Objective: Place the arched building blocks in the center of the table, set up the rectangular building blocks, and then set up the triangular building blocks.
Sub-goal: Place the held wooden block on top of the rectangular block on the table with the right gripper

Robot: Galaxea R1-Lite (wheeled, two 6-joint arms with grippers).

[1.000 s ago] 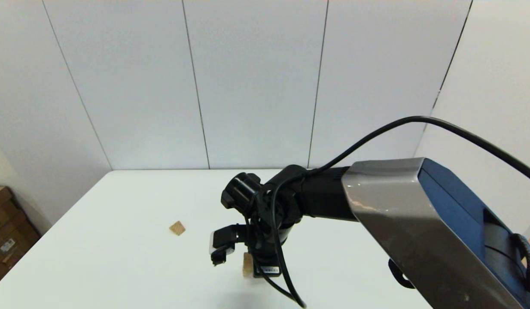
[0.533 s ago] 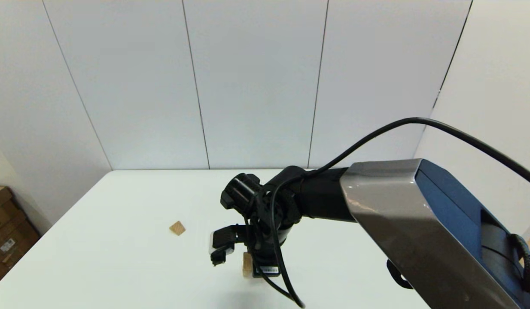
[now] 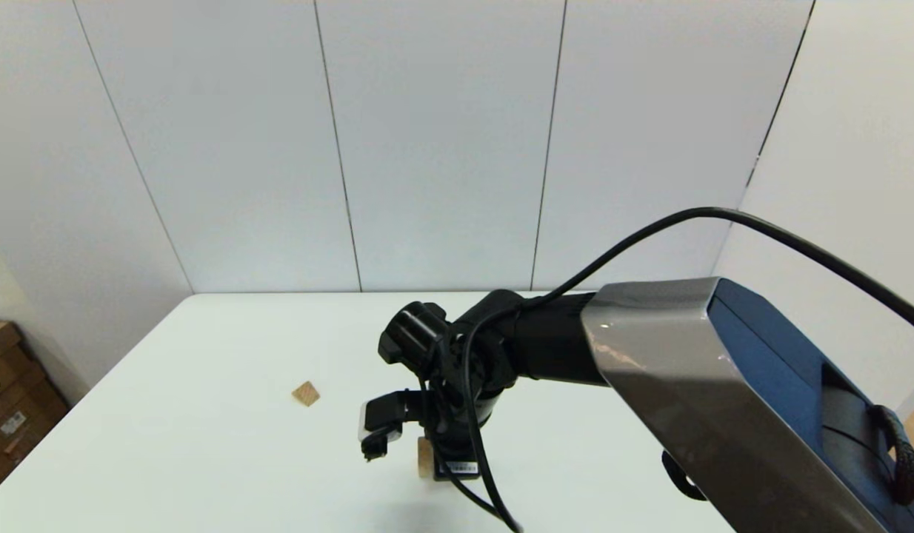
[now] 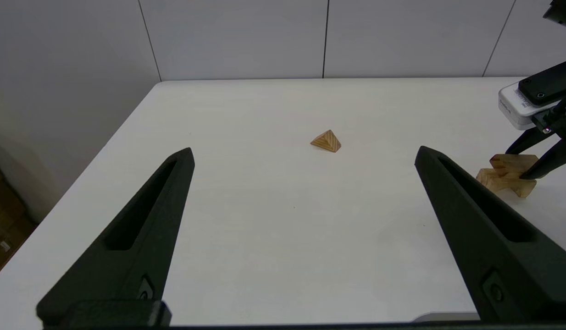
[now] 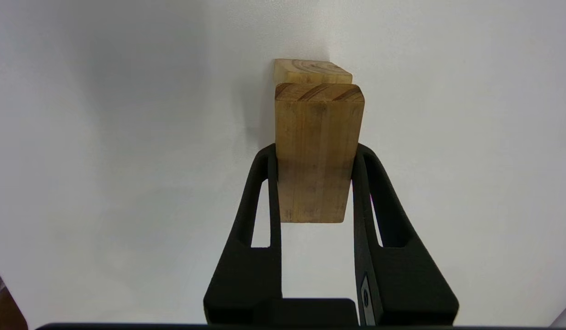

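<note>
Right gripper (image 5: pixel 316 156): clamped on rectangular block (image 5: pixel 316 151), above arched block (image 5: pixel 310 71) mid-surface (image 3: pixel 205 444). Left gripper (image 4: pixel 303 158): fingers spread, holding nothing. Triangular block (image 4: pixel 326 140): apart, toward the left.

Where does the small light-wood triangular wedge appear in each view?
Head view: small light-wood triangular wedge lies on the white table, left of the right gripper.
Left wrist view: wedge at mid-picture.
Right wrist view: not in it.
Shared landmark: right gripper.

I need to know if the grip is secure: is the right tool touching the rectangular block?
Touching. In the right wrist view, both fingers of the right tool press flush against the rectangular block's sides, no gap.
</note>
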